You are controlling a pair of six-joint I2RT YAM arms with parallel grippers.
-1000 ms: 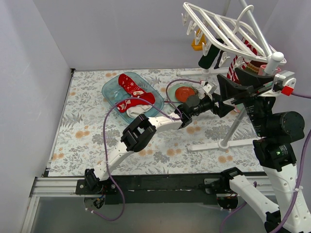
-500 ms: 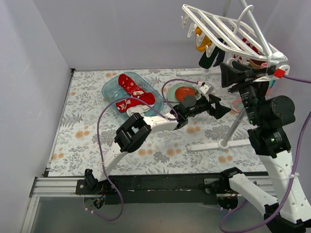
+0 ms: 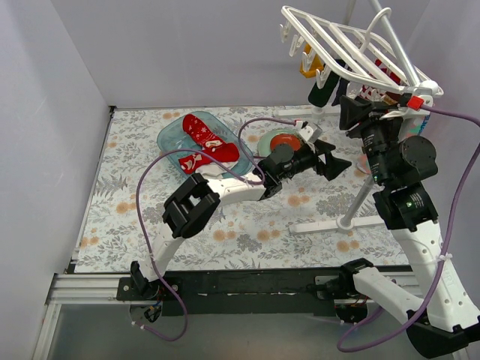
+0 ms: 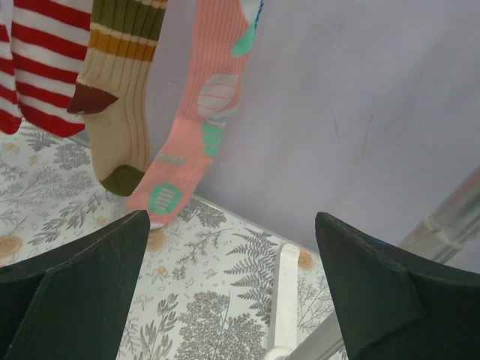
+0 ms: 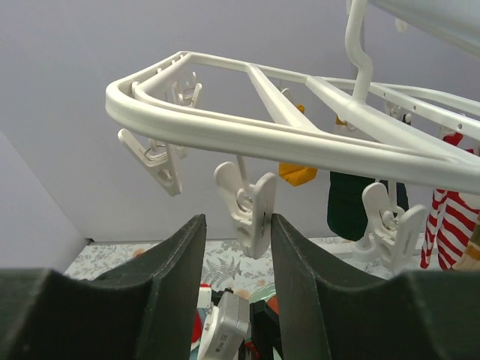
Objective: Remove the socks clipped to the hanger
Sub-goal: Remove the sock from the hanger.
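Note:
The white hanger (image 3: 352,45) hangs at the upper right, and its frame (image 5: 300,142) fills the right wrist view. Clipped to it are a mustard sock (image 5: 298,174), a dark sock (image 5: 352,206) and a red-and-white striped sock (image 5: 450,217). My right gripper (image 5: 235,225) is raised under the frame. Its jaws stand narrow around an empty white clip (image 5: 251,206): the right finger touches it, the left stands apart. My left gripper (image 4: 232,247) is open wide and holds nothing. It faces the striped sock (image 4: 37,67), a beige sock (image 4: 116,112) and a pink sock (image 4: 199,112).
A blue tub (image 3: 171,135) at the back left holds red socks (image 3: 210,139). A red-orange ball on a green plate (image 3: 285,141) lies behind the left arm. The stand's white foot (image 4: 281,292) and metal pole (image 3: 364,191) rise at the right.
My right arm has come down a little and its jaws have narrowed around the empty clip. The left arm has risen and drawn slightly to the left.

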